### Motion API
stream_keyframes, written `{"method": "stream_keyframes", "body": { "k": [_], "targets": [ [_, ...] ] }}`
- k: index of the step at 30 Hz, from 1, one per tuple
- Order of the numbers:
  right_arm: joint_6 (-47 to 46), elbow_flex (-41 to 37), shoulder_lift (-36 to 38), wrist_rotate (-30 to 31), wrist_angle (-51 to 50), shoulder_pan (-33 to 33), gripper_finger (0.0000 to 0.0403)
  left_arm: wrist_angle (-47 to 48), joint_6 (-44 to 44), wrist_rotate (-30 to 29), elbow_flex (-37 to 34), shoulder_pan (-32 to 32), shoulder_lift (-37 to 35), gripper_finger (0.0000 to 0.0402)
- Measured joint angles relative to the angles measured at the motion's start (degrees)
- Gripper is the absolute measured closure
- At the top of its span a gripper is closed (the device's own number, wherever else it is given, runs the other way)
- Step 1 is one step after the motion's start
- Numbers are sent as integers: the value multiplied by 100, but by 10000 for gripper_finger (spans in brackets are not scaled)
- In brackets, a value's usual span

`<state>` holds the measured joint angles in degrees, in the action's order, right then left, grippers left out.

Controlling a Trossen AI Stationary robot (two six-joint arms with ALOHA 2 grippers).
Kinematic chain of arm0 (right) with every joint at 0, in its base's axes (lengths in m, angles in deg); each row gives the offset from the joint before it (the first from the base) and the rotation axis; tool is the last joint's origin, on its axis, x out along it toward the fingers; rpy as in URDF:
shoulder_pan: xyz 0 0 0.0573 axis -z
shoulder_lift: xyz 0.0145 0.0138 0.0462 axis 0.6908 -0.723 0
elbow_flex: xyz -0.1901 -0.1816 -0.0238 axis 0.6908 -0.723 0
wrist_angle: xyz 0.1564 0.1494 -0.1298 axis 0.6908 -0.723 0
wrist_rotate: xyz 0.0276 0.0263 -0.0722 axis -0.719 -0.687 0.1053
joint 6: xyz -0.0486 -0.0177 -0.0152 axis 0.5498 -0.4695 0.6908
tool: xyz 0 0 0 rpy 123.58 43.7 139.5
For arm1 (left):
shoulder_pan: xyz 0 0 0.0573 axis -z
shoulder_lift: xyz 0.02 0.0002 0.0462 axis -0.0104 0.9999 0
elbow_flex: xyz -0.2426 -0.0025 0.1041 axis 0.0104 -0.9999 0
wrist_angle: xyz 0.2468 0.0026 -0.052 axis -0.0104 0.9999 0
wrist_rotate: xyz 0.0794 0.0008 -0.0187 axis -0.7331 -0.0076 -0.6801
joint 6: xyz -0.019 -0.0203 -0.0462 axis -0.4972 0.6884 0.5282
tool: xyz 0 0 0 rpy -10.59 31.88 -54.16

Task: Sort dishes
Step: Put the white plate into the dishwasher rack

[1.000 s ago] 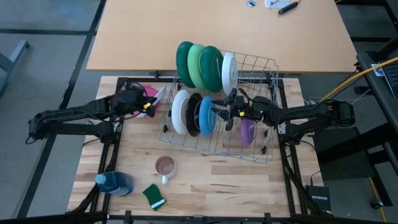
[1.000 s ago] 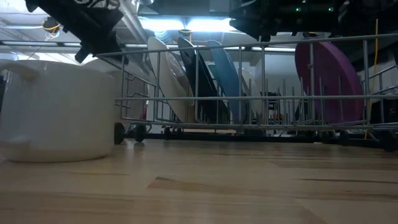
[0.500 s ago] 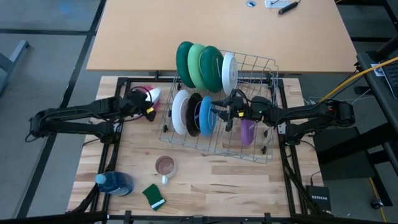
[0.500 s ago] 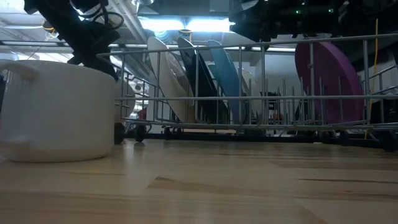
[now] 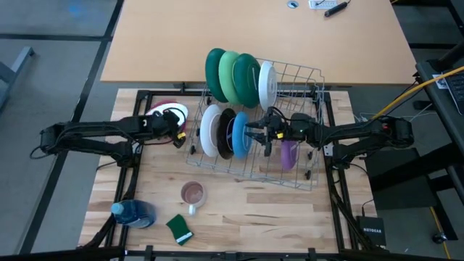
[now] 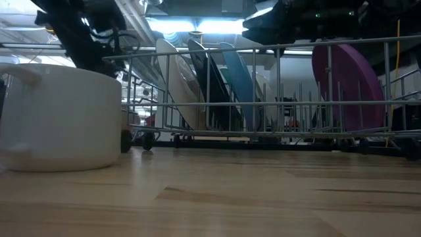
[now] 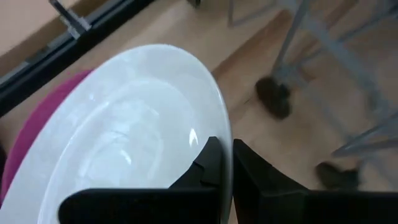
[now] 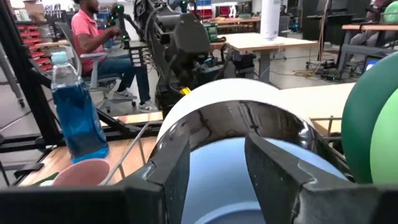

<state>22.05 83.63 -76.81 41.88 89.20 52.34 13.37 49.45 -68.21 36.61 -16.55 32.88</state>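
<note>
The left gripper (image 5: 176,132) has swung its white plate (image 5: 168,114) flat beside the rack (image 5: 290,177), pinching the stiff, slippery rim; the right gripper (image 5: 251,133) hovers open over the blue plate (image 5: 241,135).

Left arm stretched in from 9 o'clock, low over the table, forearm running nearly level toward centre. Left gripper (image 5: 176,129) at roughly 10 o'clock of the table's middle, wrist turned so the fingers point toward 3 o'clock; fingers (image 7: 214,163) pressed close together, clamped on the rim of a white plate (image 7: 124,143). Right arm reaching in from 3 o'clock, elbow out at the table's edge, forearm level, wrist straight. Right gripper (image 5: 254,132) just right of centre, pointing toward 9 o'clock, its fingers (image 8: 177,158) partly open, nothing visibly gripped between them.
</note>
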Motion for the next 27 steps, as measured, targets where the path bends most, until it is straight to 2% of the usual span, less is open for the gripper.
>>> {"method": "stream_keyframes", "body": {
  "k": [14, 27],
  "targets": [
    [3, -2, 0, 0, -447, 0, 243, 59, -423, -113, -11, -7, 1337, 393],
    [7, -2, 0, 0, -512, 0, 243, 375, -540, 18, -15, -7, 1601, 340]
  ]
}}
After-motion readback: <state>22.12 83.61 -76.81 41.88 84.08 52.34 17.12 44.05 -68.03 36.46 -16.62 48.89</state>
